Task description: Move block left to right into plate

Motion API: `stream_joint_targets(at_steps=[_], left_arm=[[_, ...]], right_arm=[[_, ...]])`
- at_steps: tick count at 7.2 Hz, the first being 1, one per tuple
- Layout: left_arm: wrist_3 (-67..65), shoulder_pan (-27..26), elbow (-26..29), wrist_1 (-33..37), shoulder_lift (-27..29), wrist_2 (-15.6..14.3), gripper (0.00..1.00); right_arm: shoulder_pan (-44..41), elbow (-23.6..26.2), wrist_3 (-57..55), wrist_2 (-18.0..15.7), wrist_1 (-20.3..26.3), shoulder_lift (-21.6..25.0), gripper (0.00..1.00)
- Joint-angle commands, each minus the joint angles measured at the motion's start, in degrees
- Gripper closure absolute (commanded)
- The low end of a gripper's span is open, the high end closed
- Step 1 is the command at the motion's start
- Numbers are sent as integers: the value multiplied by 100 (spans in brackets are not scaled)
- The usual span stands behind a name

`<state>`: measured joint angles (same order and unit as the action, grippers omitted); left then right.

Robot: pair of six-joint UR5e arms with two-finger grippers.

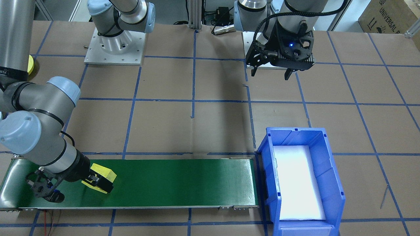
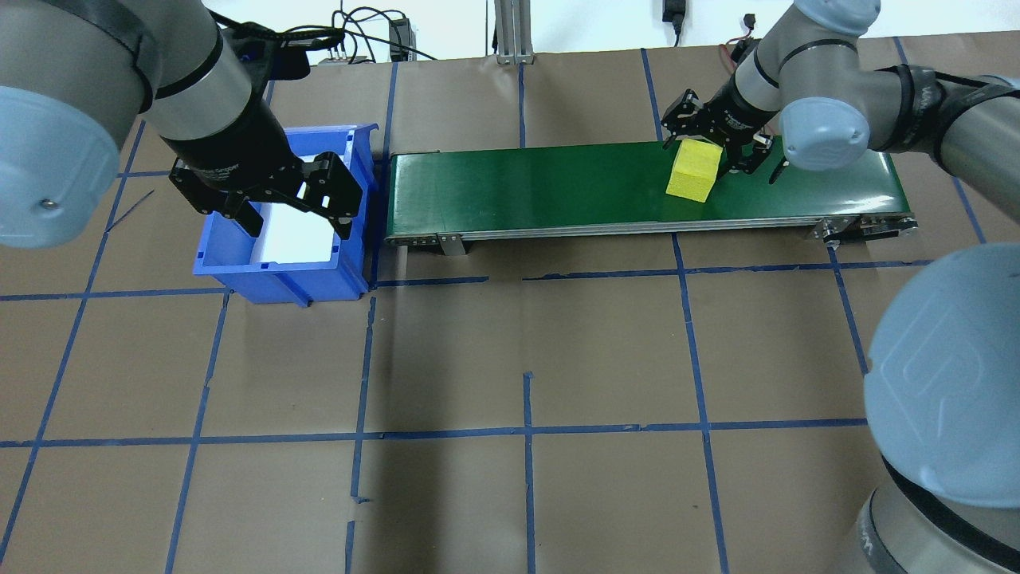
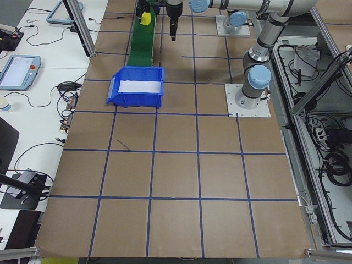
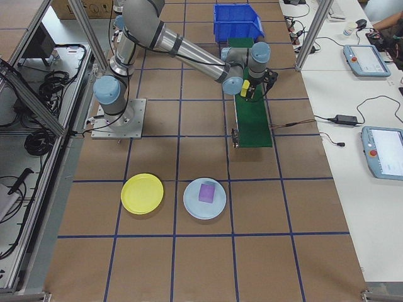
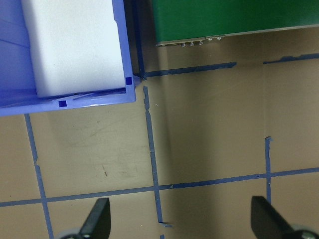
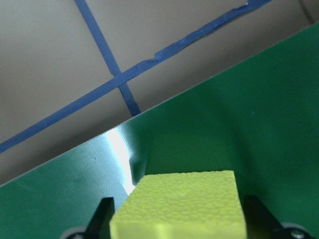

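A yellow foam block [image 2: 692, 171] sits tilted over the right end of the green conveyor belt [image 2: 542, 183]. My right gripper [image 2: 721, 150] is shut on the block [image 1: 100, 178]. In the right wrist view the block [image 6: 182, 204] fills the space between the fingers [image 6: 103, 215]. My left gripper [image 2: 291, 217] hangs open over the bare table, clear of the blue bin [image 2: 239, 271], with nothing between its fingertips [image 5: 97, 221]. A yellow plate [image 4: 141, 193] and a light-blue plate [image 4: 194, 207] holding a purple block [image 4: 206, 192] lie on the table in the exterior right view.
The blue bin [image 1: 334, 170] with a white pad inside stands at the belt's left end. Blue tape lines grid the brown table. The arm bases [image 1: 115, 46] stand at the robot's side. Benches with tablets and cables flank the table's far side [image 4: 362, 60].
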<state>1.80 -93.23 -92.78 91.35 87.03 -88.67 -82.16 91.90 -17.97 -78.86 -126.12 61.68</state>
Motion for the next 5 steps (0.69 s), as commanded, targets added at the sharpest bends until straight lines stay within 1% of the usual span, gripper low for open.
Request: stream_joint_targets(at_steps=[1, 2, 3, 4, 5], left_arm=[[-13, 15, -3, -3, 7, 8, 0], [-13, 16, -3, -3, 7, 8, 0], [13, 33, 15, -30, 7, -1, 0], [13, 24, 41, -56, 7, -1, 0], [5, 24, 32, -56, 7, -1, 0]], right_arm=[[25, 187, 408, -331, 17, 299, 74], [60, 214, 861, -819, 17, 431, 80], [408, 223, 1666, -1172, 226, 650, 81], [1160, 258, 2449, -1167, 1055, 1191, 81], [1898, 354, 3327, -1167, 1402, 1736, 80]])
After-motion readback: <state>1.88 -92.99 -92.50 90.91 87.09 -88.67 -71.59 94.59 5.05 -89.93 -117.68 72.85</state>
